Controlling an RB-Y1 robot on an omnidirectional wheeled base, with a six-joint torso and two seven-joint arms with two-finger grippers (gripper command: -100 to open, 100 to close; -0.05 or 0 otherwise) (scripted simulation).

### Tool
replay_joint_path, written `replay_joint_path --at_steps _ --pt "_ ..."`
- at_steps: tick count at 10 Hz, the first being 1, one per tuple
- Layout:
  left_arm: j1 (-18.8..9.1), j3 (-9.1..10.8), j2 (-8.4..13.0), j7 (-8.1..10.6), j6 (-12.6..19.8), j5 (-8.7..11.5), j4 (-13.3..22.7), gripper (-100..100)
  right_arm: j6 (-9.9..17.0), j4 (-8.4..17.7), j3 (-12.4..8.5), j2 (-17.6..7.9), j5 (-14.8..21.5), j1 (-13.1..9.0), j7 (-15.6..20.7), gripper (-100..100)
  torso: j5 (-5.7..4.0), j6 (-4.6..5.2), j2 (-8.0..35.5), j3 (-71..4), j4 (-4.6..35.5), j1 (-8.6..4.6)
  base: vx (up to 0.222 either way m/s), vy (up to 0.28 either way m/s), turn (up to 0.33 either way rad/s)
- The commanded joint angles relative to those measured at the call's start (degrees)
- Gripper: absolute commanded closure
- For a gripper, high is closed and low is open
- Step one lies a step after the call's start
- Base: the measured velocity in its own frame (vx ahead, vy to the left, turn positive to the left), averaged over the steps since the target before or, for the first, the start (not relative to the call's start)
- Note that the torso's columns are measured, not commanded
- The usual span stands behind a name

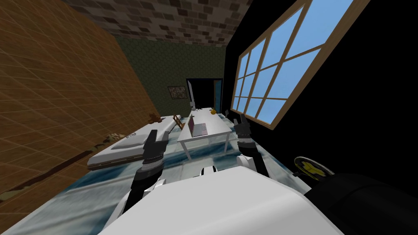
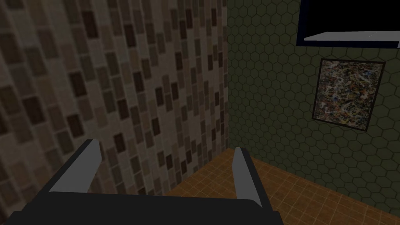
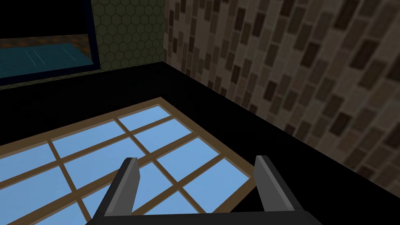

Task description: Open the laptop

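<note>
Left jaws, right jaws apart; open laptop [image 1: 198, 129] on table [image 1: 217, 125] beyond.

Bare floor [image 1: 81, 196] reaches the table [image 1: 218, 129] — bed [image 1: 122, 149] flanks its left.

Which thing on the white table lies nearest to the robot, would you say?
The laptop; the yellow thing and the tall white thing stand beyond it, at the far end of the table.

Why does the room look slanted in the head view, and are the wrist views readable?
Head view: the wide, rolled lens slants everything, so the laptop and white table are not tilted; the black area around the window is a black wall, not shadow. Left wrist view: dim, yet the left pincer reads open. Right wrist view: right pincer open.
</note>
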Motion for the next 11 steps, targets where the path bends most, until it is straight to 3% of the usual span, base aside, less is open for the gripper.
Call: replay_joint_path --at_steps 1,7,11 --pt "0.4 0.07 2.0 -0.34 3.3 -1.2 0.7 -100 0.0 0.0 0.0 0.0 0.0 0.0 0.0 0 0.00 0.00 0.0 0.0 0.0 0.01 0.092 -0.033 -0.027" --pt "0.7 0.17 5.0 -1.12 10.3 -3.9 2.7 -100 0.0 0.0 0.0 0.0 0.0 0.0 0.0 0 0.02 0.01 0.1 0.1 0.0 0.06 0.080 -0.028 -0.029" --pt "0.9 0.25 8.8 -1.69 15.3 -5.8 4.3 -100 0.0 0.0 0.0 0.0 0.0 0.0 0.0 0 0.00 0.00 0.1 0.0 0.0 0.01 0.083 -0.031 -0.028"
